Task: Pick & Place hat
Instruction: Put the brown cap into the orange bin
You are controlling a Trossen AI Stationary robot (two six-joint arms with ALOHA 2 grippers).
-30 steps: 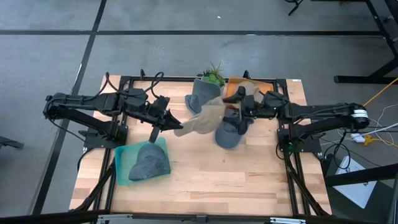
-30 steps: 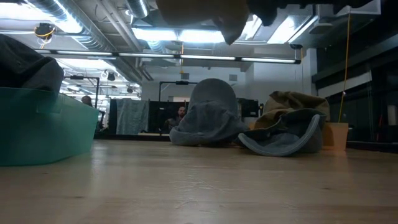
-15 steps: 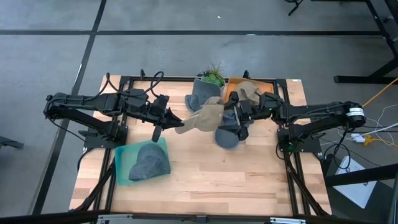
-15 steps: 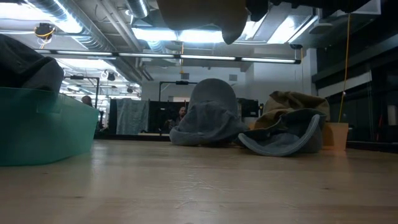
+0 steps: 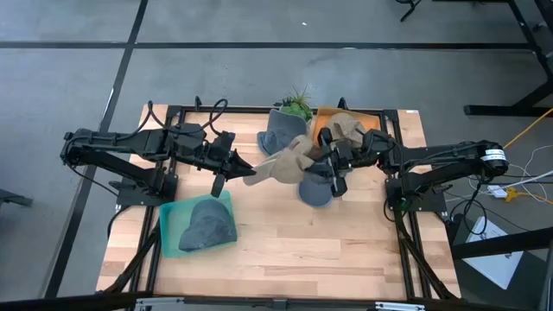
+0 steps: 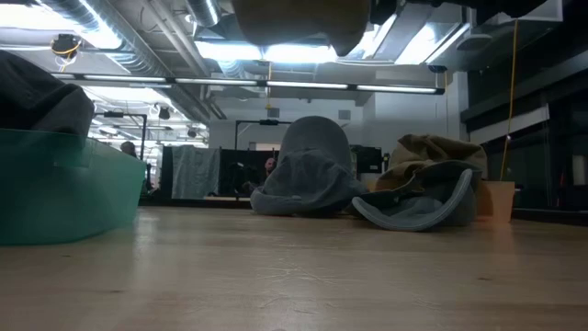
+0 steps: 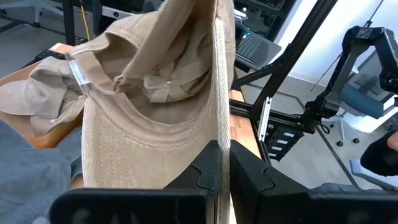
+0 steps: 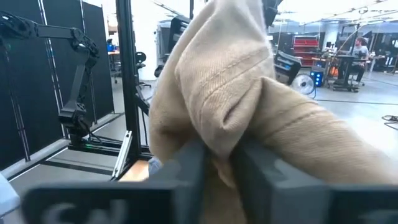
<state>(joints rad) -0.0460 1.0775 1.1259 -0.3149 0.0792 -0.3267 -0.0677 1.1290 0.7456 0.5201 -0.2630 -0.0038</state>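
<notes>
A tan hat (image 5: 281, 164) hangs in the air between my two grippers, above the middle of the table. My left gripper (image 5: 242, 170) is shut on its left end and my right gripper (image 5: 314, 161) on its right end. In the left wrist view the hat's inside (image 7: 155, 93) faces the camera. The low view catches only the hat's underside (image 6: 294, 20) at the top of the picture. A grey hat (image 5: 207, 226) lies in a teal bin (image 5: 169, 235) at the near left. My left gripper pinches the tan hat's brim (image 7: 222, 127) between its two fingers (image 7: 208, 165), seen edge-on. The fingers come nearly level from the table's left. The hat is lifted clear of the table. My right gripper pinches a bunched fold of the hat's cloth (image 8: 221, 146), several layers, between its two fingers (image 8: 186, 163). It comes about level from the table's right. The cloth bulges out past the fingers and is clear of the table.
Two grey hats (image 5: 280, 136) (image 5: 315, 190) lie on the table under and behind the held hat. Another tan hat (image 5: 346, 128) rests on an orange tray (image 5: 321, 115) at the far edge, beside a green plant (image 5: 299, 104). Bare wood (image 5: 294, 250) spans the near half.
My right gripper has moved toward the table's near edge onto the tan hat and shut on its cloth, bunching it. The hat stays in the air, held by my left gripper throughout.
</notes>
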